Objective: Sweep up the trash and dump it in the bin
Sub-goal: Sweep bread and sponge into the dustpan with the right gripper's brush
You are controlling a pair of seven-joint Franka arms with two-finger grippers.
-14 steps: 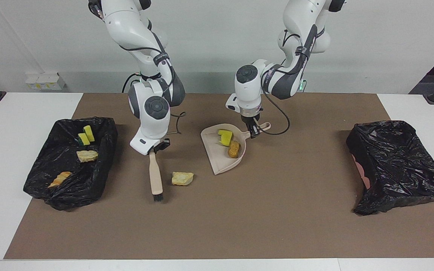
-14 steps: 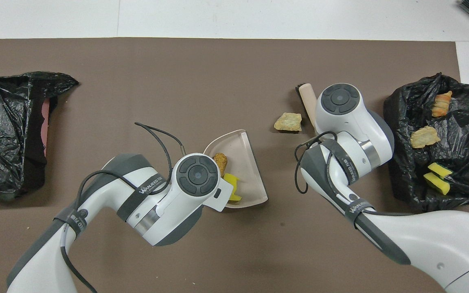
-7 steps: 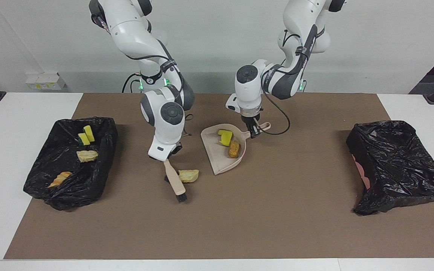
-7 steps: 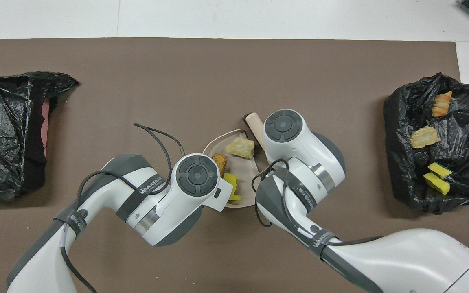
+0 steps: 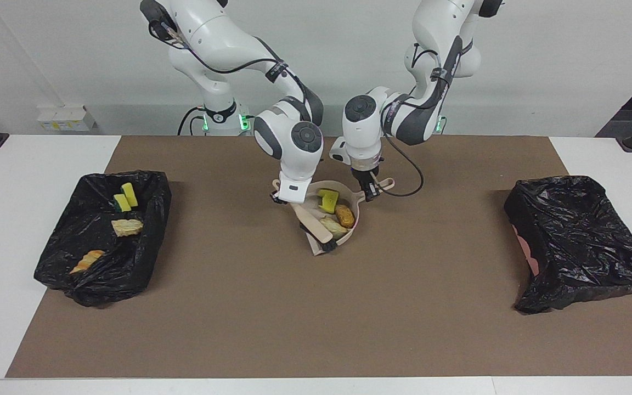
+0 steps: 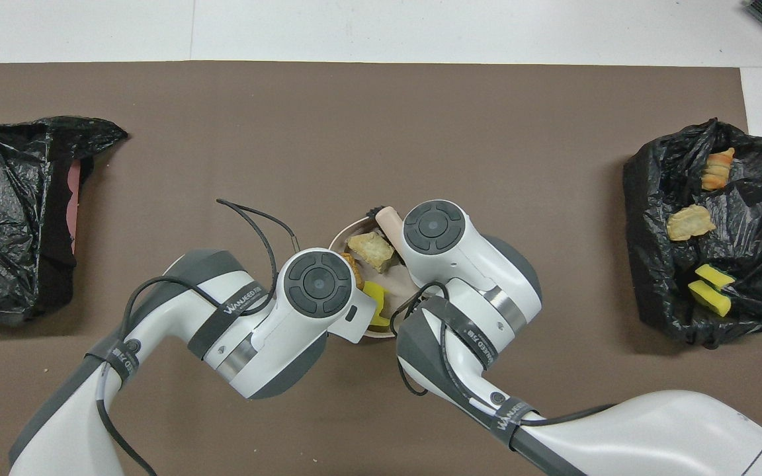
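Three trash pieces lie in the dustpan at mid-table: a yellow sponge, an orange-brown lump and a cream piece. Four more pieces are seen in the bin toward the right arm's end. The brush is held clamped in the right gripper, bristles at the pan's open lip. The pan handle is gripped by the left gripper, fingers closed on it.

Risk, as judged: on brush withdrawal the cream piece could be dragged back out over the lip; a tilted lift would spill all three. The two wrists are crowded together over the pan, so contact is possible. Bare mat lies open on all sides, and a second bag sits toward the left arm's end.
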